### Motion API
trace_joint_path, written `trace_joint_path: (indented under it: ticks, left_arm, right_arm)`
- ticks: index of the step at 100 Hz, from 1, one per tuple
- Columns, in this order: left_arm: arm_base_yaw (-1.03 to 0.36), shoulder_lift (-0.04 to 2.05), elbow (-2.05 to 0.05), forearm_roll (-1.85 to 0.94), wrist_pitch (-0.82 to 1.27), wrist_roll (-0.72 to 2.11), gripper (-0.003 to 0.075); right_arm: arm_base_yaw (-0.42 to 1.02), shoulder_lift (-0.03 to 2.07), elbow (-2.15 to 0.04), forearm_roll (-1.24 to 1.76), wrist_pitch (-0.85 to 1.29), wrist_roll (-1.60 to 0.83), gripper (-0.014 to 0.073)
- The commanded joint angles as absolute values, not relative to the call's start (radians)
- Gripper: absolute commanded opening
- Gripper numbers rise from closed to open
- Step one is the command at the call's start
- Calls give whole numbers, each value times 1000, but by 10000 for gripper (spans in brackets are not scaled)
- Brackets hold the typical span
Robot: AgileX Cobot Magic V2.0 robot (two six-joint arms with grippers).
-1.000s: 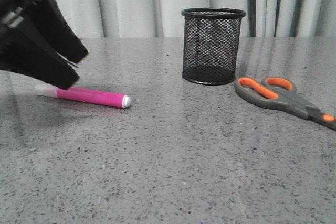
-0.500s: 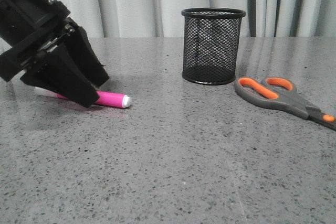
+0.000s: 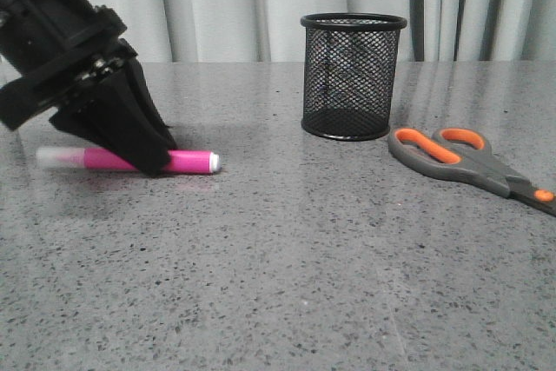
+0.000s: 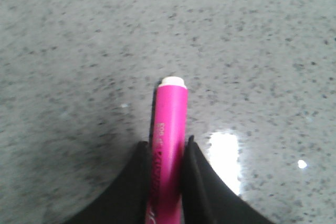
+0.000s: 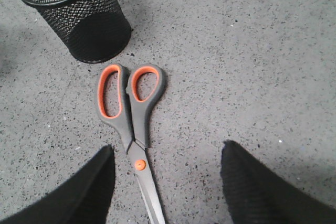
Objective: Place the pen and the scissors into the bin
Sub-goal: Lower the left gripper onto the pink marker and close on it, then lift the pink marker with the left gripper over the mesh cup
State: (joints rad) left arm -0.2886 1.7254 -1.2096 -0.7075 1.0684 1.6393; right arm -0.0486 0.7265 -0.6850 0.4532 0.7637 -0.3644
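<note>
Pink pen lies on the table, mid-barrel hidden behind the left gripper, whose fingers pinch it. Bin: contents hard to make out through mesh. Right gripper spread wide over the scissors; their blade tips are cut off.

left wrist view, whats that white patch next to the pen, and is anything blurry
Left wrist view: the white patch is lamp glare on the polished table, beside the pen; the left gripper fingers look soft. Front view: that gripper's shadow darkens the tabletop behind the pen.
</note>
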Motion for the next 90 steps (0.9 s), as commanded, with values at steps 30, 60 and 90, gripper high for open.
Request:
trace_joint_path:
  ticks: [30, 60, 90]
  left_arm:
    - [-346, 1603, -1480, -1198, 988, 1530, -20]
    - [-529, 1692, -1480, -1628, 732, 1734, -19]
    - [-580, 1843, -1511, -1850, 756, 1871, -20]
  right_arm:
    - [-54, 728, -719, 477, 713, -374, 400]
    - [-54, 728, -719, 477, 713, -374, 400]
    - [-54, 728, -719, 477, 713, -374, 400]
